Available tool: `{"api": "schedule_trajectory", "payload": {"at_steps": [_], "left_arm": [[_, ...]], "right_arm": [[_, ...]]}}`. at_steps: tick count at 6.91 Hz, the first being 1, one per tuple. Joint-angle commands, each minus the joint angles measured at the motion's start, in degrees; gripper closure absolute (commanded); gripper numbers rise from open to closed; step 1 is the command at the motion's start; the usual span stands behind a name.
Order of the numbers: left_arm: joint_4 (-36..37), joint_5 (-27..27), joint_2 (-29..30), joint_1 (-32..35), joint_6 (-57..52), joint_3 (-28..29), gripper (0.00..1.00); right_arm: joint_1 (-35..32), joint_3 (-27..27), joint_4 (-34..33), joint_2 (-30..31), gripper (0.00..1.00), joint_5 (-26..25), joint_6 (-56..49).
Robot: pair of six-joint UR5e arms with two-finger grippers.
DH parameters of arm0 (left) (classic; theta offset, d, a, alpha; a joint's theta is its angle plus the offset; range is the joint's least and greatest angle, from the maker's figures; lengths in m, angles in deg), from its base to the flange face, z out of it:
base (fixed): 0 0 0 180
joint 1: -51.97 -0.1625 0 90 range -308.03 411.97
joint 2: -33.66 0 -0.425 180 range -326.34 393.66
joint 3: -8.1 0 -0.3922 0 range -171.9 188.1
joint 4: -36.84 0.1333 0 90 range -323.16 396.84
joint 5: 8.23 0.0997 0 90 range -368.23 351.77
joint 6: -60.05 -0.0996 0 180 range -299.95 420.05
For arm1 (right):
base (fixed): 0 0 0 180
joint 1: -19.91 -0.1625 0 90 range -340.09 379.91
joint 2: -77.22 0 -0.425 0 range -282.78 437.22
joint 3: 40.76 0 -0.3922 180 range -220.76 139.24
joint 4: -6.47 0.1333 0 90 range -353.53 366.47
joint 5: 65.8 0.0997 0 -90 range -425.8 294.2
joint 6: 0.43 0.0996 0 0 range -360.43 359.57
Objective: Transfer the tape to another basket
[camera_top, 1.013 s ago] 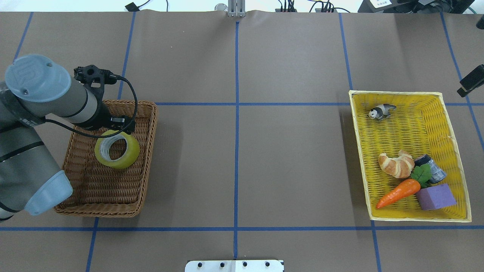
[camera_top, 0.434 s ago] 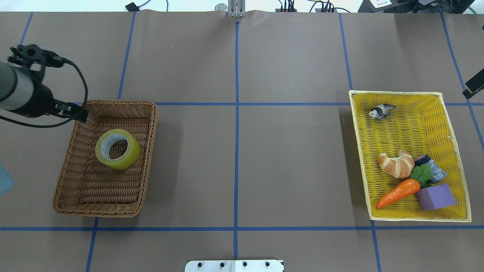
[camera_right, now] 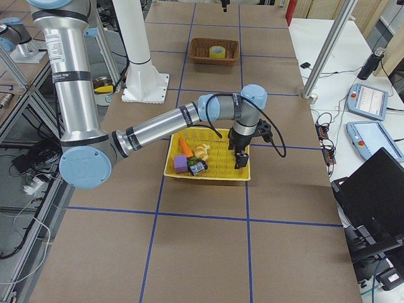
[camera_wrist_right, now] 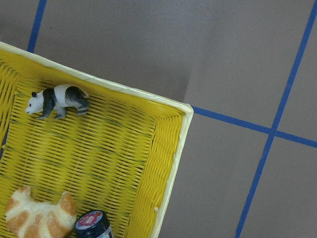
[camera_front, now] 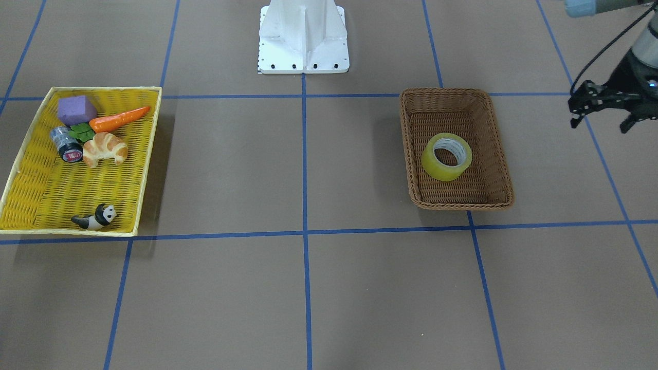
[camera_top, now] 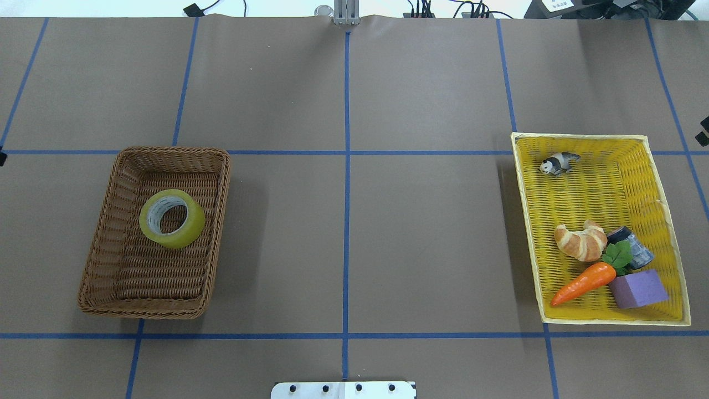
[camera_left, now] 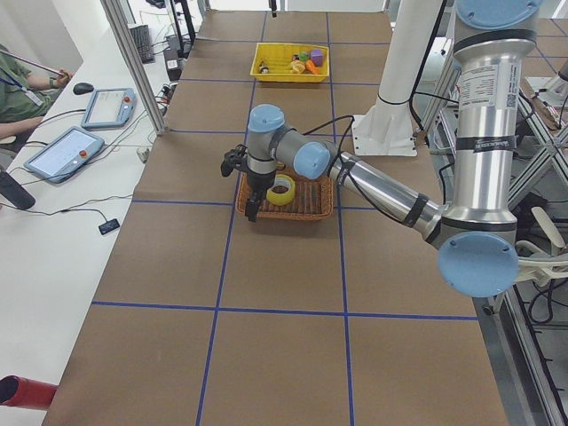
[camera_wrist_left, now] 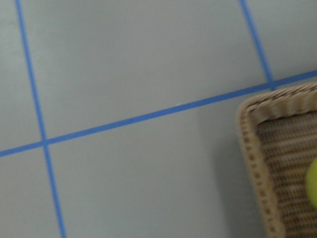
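The yellow tape (camera_top: 171, 218) lies flat in the brown wicker basket (camera_top: 220, 205) on the table's left half; no gripper touches it. It also shows in the front view (camera_front: 446, 156), inside the basket (camera_front: 406, 149). My left gripper (camera_front: 600, 124) hangs outside the basket, off its outer side, and its two black fingers look spread apart and empty. The left wrist view shows only the basket's corner (camera_wrist_left: 252, 148) and a sliver of tape (camera_wrist_left: 313, 183). My right gripper (camera_right: 240, 159) hovers by the edge of the yellow tray (camera_right: 208, 170); it is open.
The shallow yellow tray (camera_top: 587, 188) on the right holds a croissant (camera_top: 580, 241), a carrot (camera_top: 584, 282), a purple block (camera_top: 638, 288), a small cylinder (camera_top: 631, 246) and a panda figure (camera_top: 559, 162). The robot's white base (camera_front: 303, 36) stands at mid-table.
My left gripper let go of the tape and drew away to the left, out of the overhead view. The tape stays in the brown basket. The right gripper slid back toward the right edge.
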Motion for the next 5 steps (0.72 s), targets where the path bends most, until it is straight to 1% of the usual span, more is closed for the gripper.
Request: {"api": "schedule_trajectory", "payload": {"at_steps": [1,2,3,4,5], "left_arm": [[-0.44,-4.51,-1.22,7.45,-5.16,7.21,0.02],[-0.96,-4.70,-1.22,11.14,-8.92,9.50,0.02],[-1.23,-7.31,-1.22,12.04,-10.44,10.74,0.02],[-1.40,-9.16,-0.61,12.05,-9.93,10.06,0.02],[-1.75,-9.36,-0.87,12.05,-9.93,8.66,0.02]], "right_arm": [[-1.61,0.03,0.02,1.65,0.00,2.78,-2.07],[-2.05,0.03,0.02,1.74,0.00,3.49,-1.90],[-2.14,0.03,0.02,1.74,0.00,3.94,-1.81],[-2.14,0.03,0.02,1.74,0.00,3.94,-1.81],[-2.49,0.12,0.02,2.18,0.00,3.94,-1.99]]}}
